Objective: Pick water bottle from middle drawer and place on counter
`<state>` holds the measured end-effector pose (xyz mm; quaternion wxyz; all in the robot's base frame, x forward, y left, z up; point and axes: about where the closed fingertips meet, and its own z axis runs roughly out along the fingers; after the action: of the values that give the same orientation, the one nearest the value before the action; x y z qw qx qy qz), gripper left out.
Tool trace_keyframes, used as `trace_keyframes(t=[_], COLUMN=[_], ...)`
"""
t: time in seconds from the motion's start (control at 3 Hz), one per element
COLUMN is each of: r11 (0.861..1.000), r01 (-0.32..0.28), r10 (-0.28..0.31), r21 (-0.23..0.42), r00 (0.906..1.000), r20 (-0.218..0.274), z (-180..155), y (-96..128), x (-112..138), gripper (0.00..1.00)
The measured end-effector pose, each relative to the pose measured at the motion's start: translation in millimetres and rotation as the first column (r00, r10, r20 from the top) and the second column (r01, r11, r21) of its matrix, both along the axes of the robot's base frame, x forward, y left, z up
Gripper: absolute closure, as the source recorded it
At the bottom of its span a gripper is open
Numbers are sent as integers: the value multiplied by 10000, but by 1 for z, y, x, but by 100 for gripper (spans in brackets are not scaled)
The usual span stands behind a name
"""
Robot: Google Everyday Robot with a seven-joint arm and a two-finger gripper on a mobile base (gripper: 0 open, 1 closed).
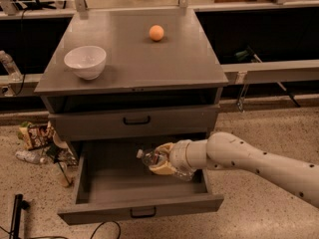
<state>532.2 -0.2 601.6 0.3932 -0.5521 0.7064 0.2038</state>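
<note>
Drawer: the wide grey metal middle drawer (140,211) is pulled open.
Gripper: my gripper (162,161) is over the tray, fingers closed around the bottle.
Bottle: the small clear plastic water bottle (149,158) lies sideways in my grip.
Counter: the flat grey counter top (139,63) holds a white bowl (85,61) and, farther back, an orange ball (156,32).

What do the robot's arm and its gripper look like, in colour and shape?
The arm is a thick, rounded white tube with small dark dots along it. A ringed white wrist joins it to the gripper, whose jaws are tan. The gripper is over the open middle drawer. No cables show on the arm.
</note>
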Motion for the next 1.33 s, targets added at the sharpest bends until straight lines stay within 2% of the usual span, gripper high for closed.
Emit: trace_keyframes(t=[0.33, 0.67, 1.0, 1.33], r11=[9987, 9798, 9516, 9501], r01=[-167, -373, -417, -431], r10=[155, 232, 89, 78], r21=[487, 1966, 3044, 3090], r00=[9996, 9970, 9941, 9934], r20=[254, 737, 1085, 1145], z=[31, 123, 189, 192], y=[1, 3, 7, 7], x=[14, 33, 37, 38], gripper=[100, 100, 100, 100])
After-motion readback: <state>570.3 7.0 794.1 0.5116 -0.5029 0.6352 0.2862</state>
